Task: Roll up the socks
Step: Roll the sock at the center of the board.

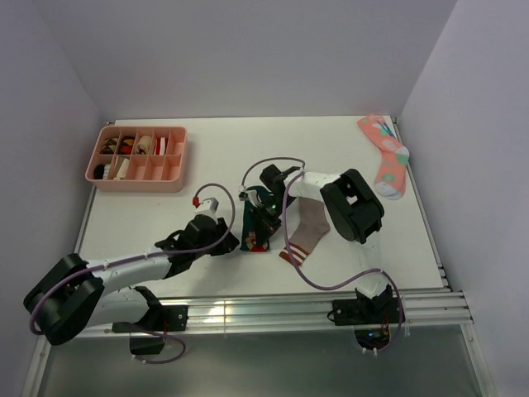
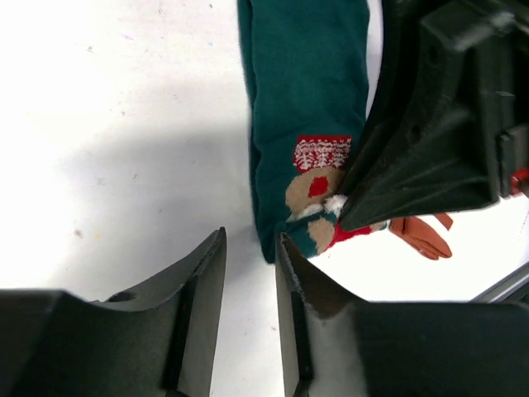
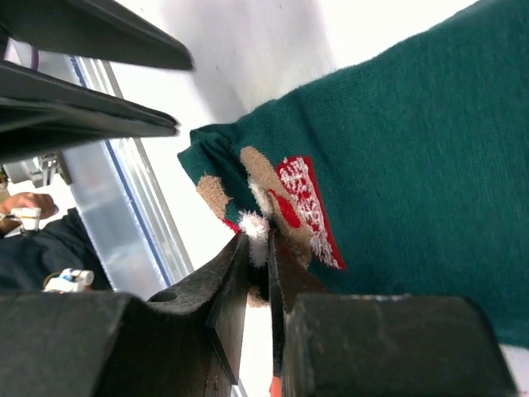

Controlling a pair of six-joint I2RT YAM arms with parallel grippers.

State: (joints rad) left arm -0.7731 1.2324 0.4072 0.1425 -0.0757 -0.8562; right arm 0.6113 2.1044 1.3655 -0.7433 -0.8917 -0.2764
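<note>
The dark green sock lies flat in the middle of the table; its bear motif shows in the left wrist view. My right gripper is shut, pinching the green sock at its edge by the motif and white tuft; midway between the fingertips is cloth. My left gripper sits just left of the sock's near end, jaws a little apart with only bare table between them. The taupe-brown sock with striped cuff lies right of the green one.
A coral-pink spotted sock lies at the far right corner. A pink compartment tray with small items stands at the far left. The table's metal rail runs along the near edge. The right arm's body hangs over the brown sock's right side.
</note>
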